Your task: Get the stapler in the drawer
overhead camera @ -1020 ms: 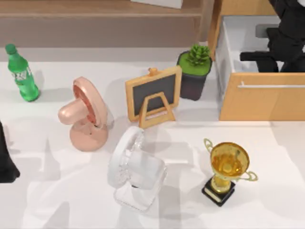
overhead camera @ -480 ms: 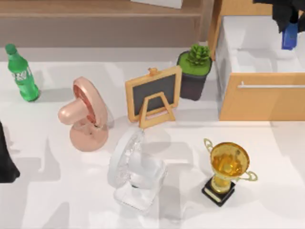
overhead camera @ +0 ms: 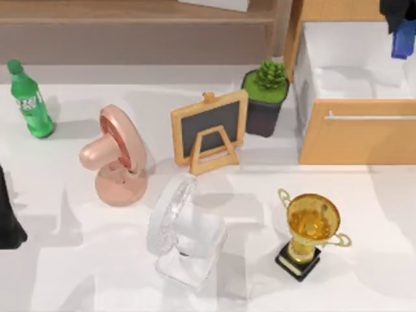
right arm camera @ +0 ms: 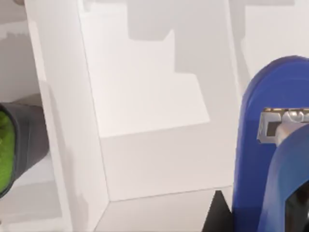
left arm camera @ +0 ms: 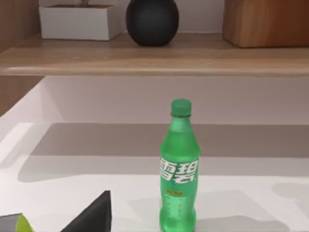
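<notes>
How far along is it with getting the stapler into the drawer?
Done: the drawer is open, white inside showing. In hand: the right gripper holds the blue stapler above the drawer's far right corner. Left: lower and release it inside. The left arm sits parked at the table's left edge.

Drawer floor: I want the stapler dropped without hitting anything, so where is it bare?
The drawer shows a bare white floor from the left wall to under the right gripper, which holds the blue stapler. Outside it is crowded: the potted plant stands beside that wall.
</notes>
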`<control>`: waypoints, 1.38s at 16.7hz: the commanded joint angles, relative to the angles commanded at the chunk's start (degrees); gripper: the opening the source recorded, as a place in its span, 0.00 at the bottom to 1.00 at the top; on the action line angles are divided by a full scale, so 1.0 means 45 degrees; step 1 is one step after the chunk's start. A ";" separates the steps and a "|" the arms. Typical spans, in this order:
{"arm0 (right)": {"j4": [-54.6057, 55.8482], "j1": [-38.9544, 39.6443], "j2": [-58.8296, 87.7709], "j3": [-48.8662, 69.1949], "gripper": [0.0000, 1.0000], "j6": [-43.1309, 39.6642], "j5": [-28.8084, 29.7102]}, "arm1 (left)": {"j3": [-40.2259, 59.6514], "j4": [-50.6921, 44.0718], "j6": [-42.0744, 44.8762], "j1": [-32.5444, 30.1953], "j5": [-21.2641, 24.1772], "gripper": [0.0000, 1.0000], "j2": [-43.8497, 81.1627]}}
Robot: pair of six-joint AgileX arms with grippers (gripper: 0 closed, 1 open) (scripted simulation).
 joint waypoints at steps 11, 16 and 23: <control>0.1391 -0.0492 0.4258 -0.1104 0.00 -0.2458 -0.0803 | 0.0000 0.0000 0.0000 0.0000 0.0000 1.00 0.0000; 0.1364 -0.0497 0.4306 -0.1111 0.00 -0.2469 -0.0827 | 0.0000 0.0000 0.0000 0.0000 0.0000 1.00 0.0000; 0.1364 -0.0497 0.4306 -0.1111 0.53 -0.2469 -0.0827 | 0.0000 0.0000 0.0000 0.0000 0.0000 1.00 0.0000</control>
